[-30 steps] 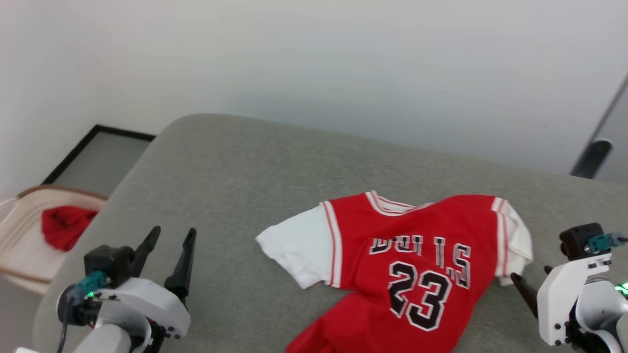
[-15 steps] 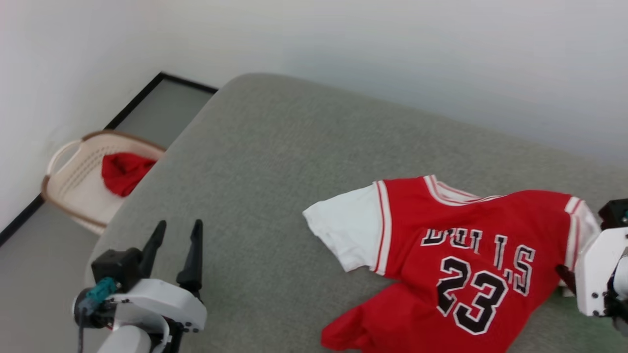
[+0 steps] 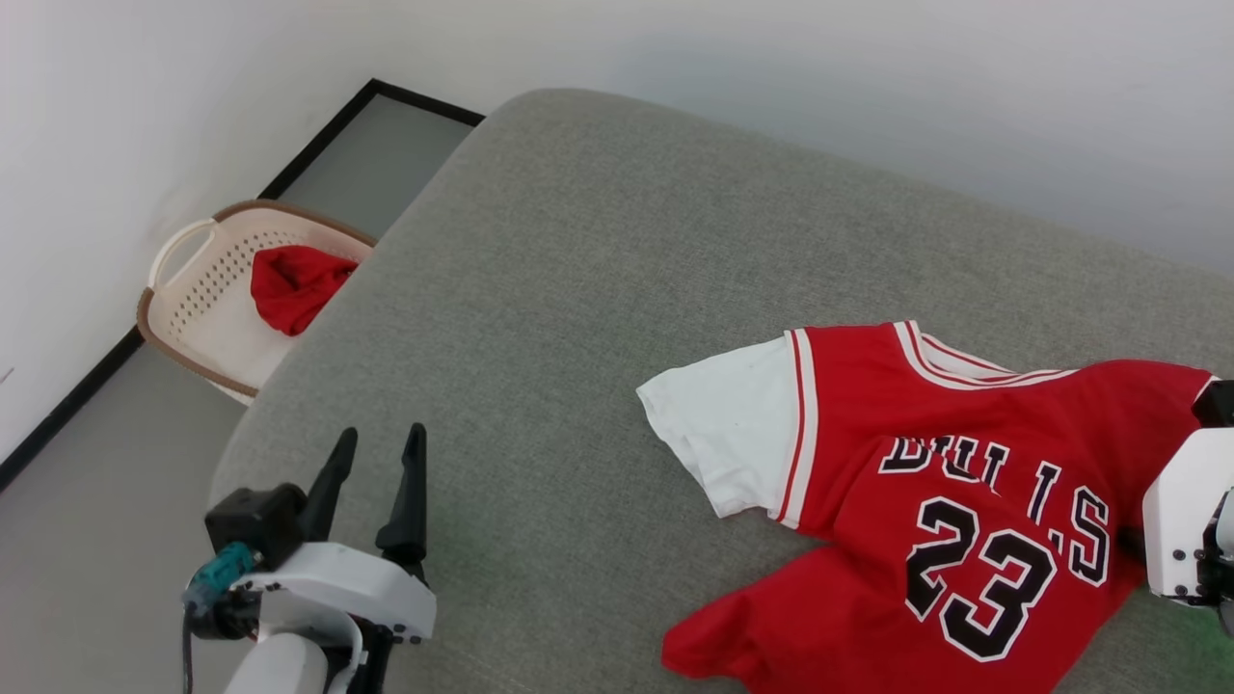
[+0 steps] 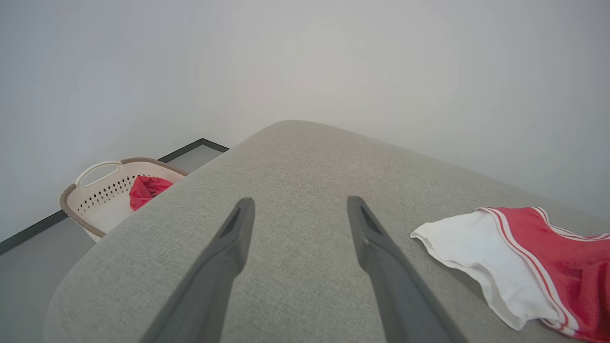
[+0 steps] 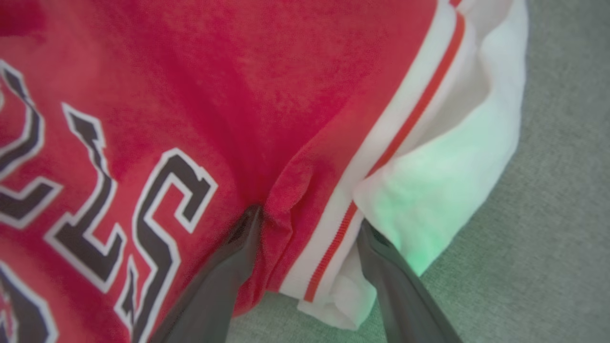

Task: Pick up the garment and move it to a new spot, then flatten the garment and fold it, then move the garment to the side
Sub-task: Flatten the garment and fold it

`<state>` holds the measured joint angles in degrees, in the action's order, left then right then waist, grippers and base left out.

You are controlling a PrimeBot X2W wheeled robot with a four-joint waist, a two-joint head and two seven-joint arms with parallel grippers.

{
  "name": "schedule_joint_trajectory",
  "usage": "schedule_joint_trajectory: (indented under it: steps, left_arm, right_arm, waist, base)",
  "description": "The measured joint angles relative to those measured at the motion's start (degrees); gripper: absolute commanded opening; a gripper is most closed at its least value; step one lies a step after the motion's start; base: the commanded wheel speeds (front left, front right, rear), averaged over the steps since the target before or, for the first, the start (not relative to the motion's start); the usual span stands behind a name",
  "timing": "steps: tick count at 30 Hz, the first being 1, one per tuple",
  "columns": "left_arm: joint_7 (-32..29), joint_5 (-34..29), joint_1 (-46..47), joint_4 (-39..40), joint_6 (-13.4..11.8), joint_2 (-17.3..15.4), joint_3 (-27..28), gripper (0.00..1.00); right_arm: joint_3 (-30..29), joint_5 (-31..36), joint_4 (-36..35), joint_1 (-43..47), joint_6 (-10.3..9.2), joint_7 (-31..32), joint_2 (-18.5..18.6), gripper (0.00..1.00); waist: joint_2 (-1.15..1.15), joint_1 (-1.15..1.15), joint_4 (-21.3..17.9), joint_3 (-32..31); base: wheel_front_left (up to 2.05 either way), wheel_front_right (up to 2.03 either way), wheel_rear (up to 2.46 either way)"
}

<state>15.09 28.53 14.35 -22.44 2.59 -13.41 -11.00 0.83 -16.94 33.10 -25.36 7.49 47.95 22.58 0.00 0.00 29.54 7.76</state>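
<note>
Jersey (image 3: pixel 945 501): red, "BULLS 23" face up, on grey cushion (image 3: pixel 578 270), toward 4 o'clock in the head view; its white sleeve points to 9 o'clock.
Right gripper (image 5: pixel 309 220): fingers spread, tips pressed into the jersey either side of the striped sleeve seam, with cloth bunched between them.
Left gripper (image 3: pixel 381 434): fingers spread and empty, over cushion at 7 o'clock.
Basket (image 3: pixel 207 299): cream, on floor at 10 o'clock, red cloth (image 3: pixel 294 284) inside.
</note>
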Motion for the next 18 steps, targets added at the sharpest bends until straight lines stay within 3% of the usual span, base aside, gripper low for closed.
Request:
schedule_joint_trajectory:
  steps: [1, 9, 18]
  left_arm:
    - [0.0, -0.2, 0.1, -0.2, 0.3, 0.3, 0.3, 1.00]
    - [0.0, -1.5, 0.2, -1.2, 1.5, 0.8, 3.5, 1.00]
    - [0.0, -2.4, -0.6, -1.7, 2.2, 0.9, 5.4, 1.00]
  right_arm:
    - [-0.2, 0.0, 0.6, -0.2, 0.01, -0.1, -0.1, 0.00]
    - [2.4, -2.2, 0.9, -1.2, -0.01, 1.0, 1.0, 0.00]
    - [4.9, -10.3, -7.2, 5.1, 0.04, 6.1, 6.3, 0.00]
  waist:
    - [0.00, 0.00, -0.1, 0.0]
    - [0.00, 0.00, -2.1, -0.6]
    - [0.00, 0.00, -5.9, -2.0]
  base:
    - [0.00, 0.00, 0.00]
    - [0.00, 0.00, 0.00]
    - [0.00, 0.00, 0.00]
